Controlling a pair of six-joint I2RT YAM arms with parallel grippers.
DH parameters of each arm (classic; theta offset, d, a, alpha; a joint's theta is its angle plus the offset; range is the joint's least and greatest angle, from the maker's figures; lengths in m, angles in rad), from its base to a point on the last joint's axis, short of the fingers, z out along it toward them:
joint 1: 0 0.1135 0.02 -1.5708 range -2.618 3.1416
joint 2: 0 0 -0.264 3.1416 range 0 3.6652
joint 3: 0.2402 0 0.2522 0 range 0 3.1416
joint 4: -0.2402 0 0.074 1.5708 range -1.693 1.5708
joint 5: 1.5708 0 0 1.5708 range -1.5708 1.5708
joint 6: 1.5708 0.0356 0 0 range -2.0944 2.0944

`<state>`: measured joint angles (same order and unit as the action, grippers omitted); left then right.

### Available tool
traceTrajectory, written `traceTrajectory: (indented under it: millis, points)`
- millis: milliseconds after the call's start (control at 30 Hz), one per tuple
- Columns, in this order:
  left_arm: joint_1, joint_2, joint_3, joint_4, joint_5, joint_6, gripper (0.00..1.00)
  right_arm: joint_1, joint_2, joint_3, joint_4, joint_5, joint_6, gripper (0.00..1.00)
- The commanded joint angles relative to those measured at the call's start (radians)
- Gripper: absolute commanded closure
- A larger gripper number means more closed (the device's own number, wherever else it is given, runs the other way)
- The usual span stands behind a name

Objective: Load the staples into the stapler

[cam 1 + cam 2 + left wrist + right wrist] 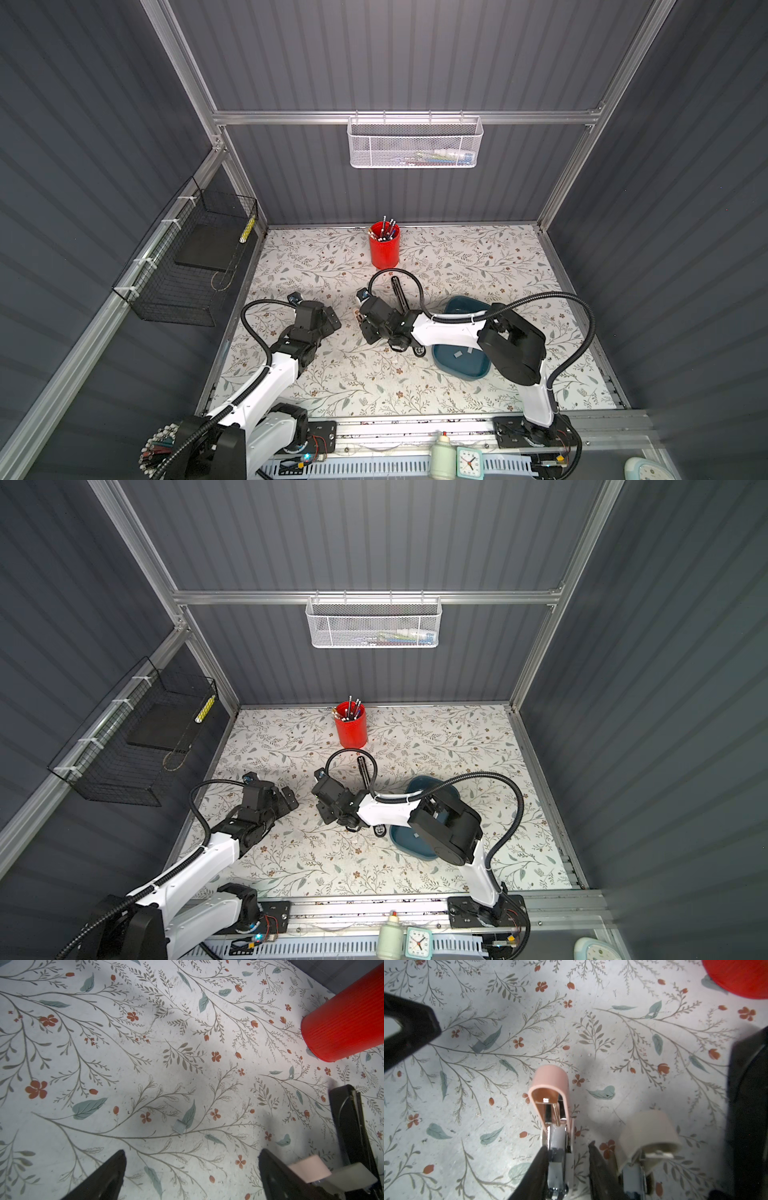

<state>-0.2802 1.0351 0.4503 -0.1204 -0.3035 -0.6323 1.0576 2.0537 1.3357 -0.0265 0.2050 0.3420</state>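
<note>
My right gripper [566, 1145] is part open around the stapler [550, 1088], which lies open on the floral table. Its pink arm with the chrome rail lies between the jaws. Its cream arm [650, 1136] splays outside them. In both top views the stapler [358, 314] shows at that gripper's tip [362, 321]. One small grey strip of staples [178, 1126] lies on the table just ahead of my left gripper [192, 1153], which hovers open and empty. The right wrist view shows the same strip [478, 1046]. More staples [457, 354] lie in the teal dish [478, 370] under the right arm.
A red cup [384, 247] of pens stands behind the grippers. A long black object [399, 293] lies between the cup and the right arm. A white mesh basket [415, 141] hangs on the back wall, a black wire basket [187, 270] on the left wall.
</note>
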Motion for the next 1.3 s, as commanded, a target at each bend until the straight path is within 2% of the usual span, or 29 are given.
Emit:
traceTrajectory:
  millis: [0, 367, 667, 1000, 1267]
  points:
    - [0.005, -0.010, 0.024, -0.022, -0.015, 0.016, 0.00, 0.000, 0.017, 0.006, -0.019, 0.003, 0.019, 0.66]
    - [0.005, -0.013, 0.025, -0.022, -0.014, 0.014, 0.00, 0.000, -0.014, -0.069, -0.010, 0.000, 0.055, 0.71]
    - [0.004, -0.009, 0.025, -0.022, -0.019, 0.016, 0.00, 0.000, -0.085, -0.088, 0.020, 0.029, 0.038, 0.69]
    - [0.005, -0.017, 0.025, -0.025, -0.023, 0.017, 0.00, -0.002, -0.006, -0.004, -0.006, 0.011, 0.035, 0.69]
    - [0.004, -0.018, 0.024, -0.025, -0.023, 0.016, 0.00, 0.001, 0.017, -0.043, -0.024, -0.020, 0.077, 0.71]
